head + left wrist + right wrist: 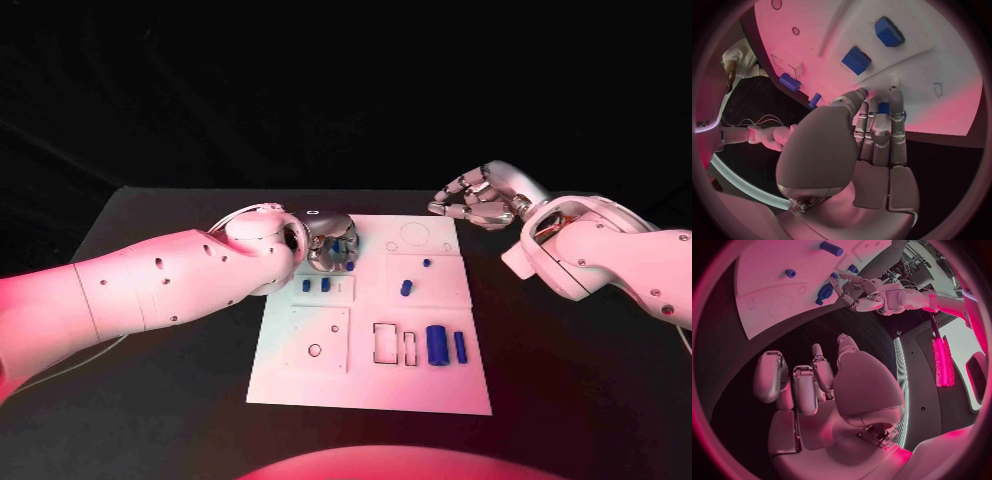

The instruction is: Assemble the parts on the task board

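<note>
While left robot hand (330, 250) hides blue part (884, 108), wrist view reveals it

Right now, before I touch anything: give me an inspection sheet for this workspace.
Surface: black table, matte.
Job's things: white rectangular task board at the table's middle; small blue parts on it, including a blue cylinder and a thinner blue rod near its front right.
Clutter: nothing seen.
Hands: left hand is over the board's far left, fingers around a small blue part, which looks held. Right hand hovers off the board's far right corner, fingers curled, nothing in it.
Cables: thin white cable at the left wrist.
Surroundings: dark backdrop.
</note>
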